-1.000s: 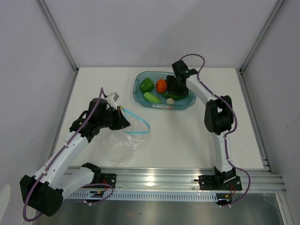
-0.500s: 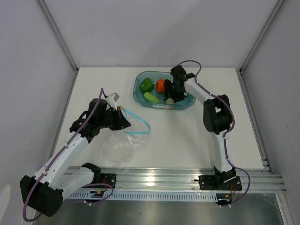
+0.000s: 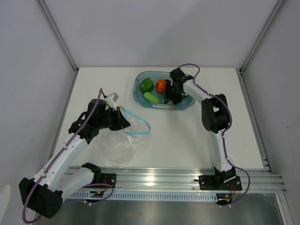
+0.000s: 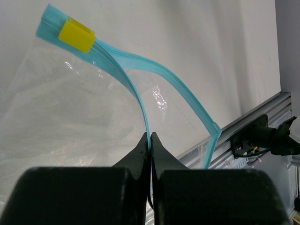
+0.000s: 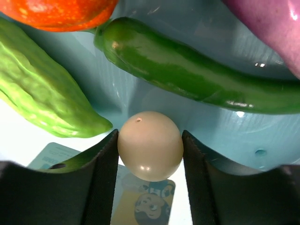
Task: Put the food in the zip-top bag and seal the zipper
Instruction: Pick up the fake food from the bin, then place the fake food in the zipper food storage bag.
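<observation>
We log L tool [image 4: 151,136] pressed shut on the zipper [image 4: 183,93], limp zip-top bag [image 4: 70,108] mouth agape on the table [image 3: 187,136], R tool [image 5: 150,152] pinching the egg [image 5: 150,140] in the tub [image 5: 225,126]; egg prob. light, hard, slick, so grip at widest girth.

A translucent teal tub [image 3: 139,99] sits on the white table [image 3: 187,136].

readable text: none | sticker [image 5: 140,199] on the tub's front wall, right wrist view: yellow and pale blue, with small cartoon animal face, letters too blurred to read | yellow tab [image 4: 77,35] on zipper [image 4: 136,101]: plain
</observation>
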You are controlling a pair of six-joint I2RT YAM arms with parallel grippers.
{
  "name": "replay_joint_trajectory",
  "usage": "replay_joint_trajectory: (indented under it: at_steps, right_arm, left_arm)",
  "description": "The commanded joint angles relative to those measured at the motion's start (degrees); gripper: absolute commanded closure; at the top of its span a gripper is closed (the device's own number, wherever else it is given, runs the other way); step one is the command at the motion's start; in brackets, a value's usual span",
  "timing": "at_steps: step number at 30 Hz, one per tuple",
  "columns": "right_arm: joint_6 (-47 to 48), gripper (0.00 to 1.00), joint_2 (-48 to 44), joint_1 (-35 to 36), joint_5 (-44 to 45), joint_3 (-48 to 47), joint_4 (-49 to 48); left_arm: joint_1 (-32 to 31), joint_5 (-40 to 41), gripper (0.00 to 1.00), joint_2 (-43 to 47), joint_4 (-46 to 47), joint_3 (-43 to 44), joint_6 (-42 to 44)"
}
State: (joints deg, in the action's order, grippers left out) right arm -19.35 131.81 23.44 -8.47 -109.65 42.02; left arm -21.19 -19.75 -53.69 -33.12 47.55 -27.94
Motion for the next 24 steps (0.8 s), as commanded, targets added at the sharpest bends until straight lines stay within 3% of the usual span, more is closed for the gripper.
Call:
replay_joint_trajectory:
  at_steps: [1,7,14,24]
  right_arm:
    - [0.0,0.59,0.2,0.1,0.2,-0.7,-1.8]
    - [0.4,0.81,-4.3,-0.3,1.3,-3.0,-0.6]
    - [1.8,0.82,-15.4,1.5,0.3,-1.0,1.5]
    - [1.3,0.81,-35.0,16.5,-5.9,15.8,-4.5]
  left_arm:
    - [0.4,-0.4,0.99,1.1,0.9,-0.6,0.4]
    - [0.4,-0.7,0.99,1.1,1.4,-1.8,-0.3]
    - [0.4,-1.0,0.99,1.0,1.5,-1.7,-0.8]
    - [0.4,-2.5,0.99,1.7,1.3,-1.8,-1.7]
